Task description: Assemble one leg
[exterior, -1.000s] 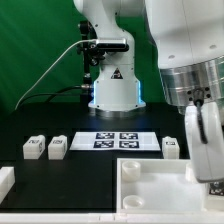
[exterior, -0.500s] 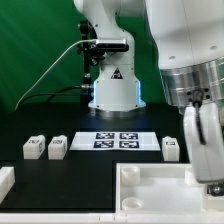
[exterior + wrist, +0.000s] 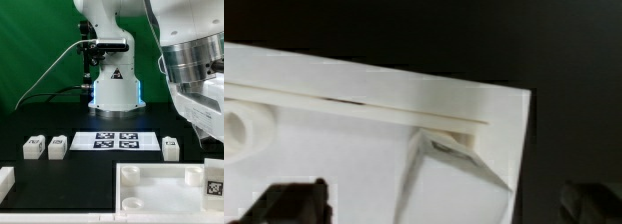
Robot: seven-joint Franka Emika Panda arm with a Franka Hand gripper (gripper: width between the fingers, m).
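Observation:
A leg [image 3: 214, 185], a small white block with a black-and-white tag, stands at the right end of the large white tray [image 3: 150, 188]. Three more legs lie on the black table: two at the exterior view's left [image 3: 34, 147] [image 3: 57, 148] and one right of the marker board [image 3: 171, 148]. My gripper [image 3: 438, 205] is open. Its two dark fingertips [image 3: 287, 200] stand wide apart with the tagged leg at the tray's corner [image 3: 455, 125] showing between them. In the exterior view my hand [image 3: 203, 112] hangs above the tagged leg and is apart from it.
The marker board [image 3: 115, 140] lies in the middle of the table, in front of the robot base [image 3: 112, 85]. A white part [image 3: 5, 180] sits at the left edge. The tray has a raised rim and round sockets.
My hand has risen and tilted away at the exterior view's right. The tagged leg at the tray's right end, hidden behind the fingers before, now shows.

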